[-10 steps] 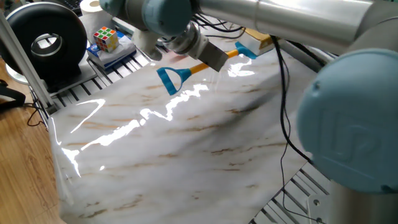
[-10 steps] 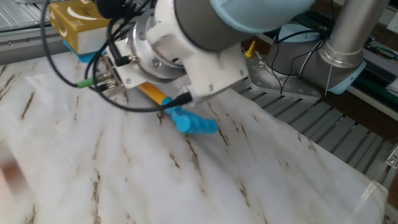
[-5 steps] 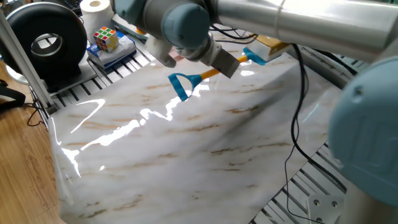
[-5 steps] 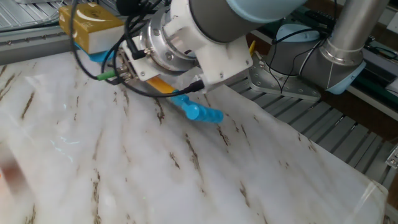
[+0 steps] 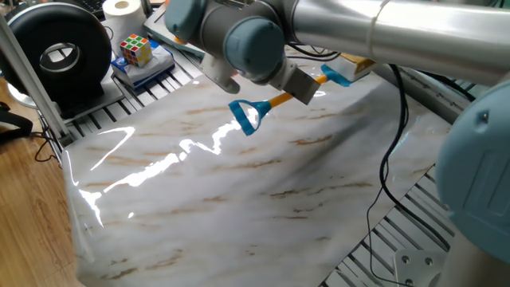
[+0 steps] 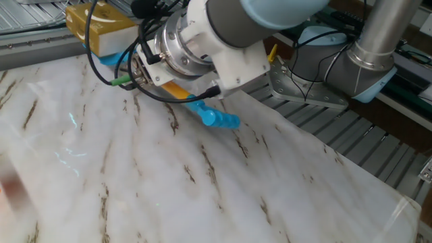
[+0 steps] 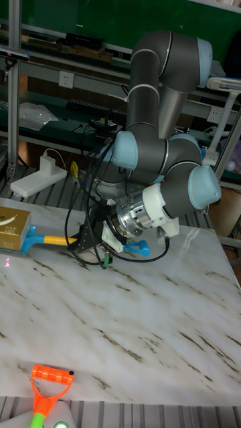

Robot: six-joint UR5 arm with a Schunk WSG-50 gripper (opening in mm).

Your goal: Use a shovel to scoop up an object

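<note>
While the gripper point(image 7: 90, 235) clamps the shovel point(image 5: 275, 102) by its shaft, the tan block point(image 6: 101, 27) rests on the blade at the desk point(image 5: 239, 191) edge.

Gripper point(image 6: 145, 71) clamped on shovel point(image 6: 196, 108) shaft, blue loop end low over marble table point(image 6: 202, 196). Tan-yellow block point(image 6: 101, 28) sits on the light-blue blade at top left.
</note>
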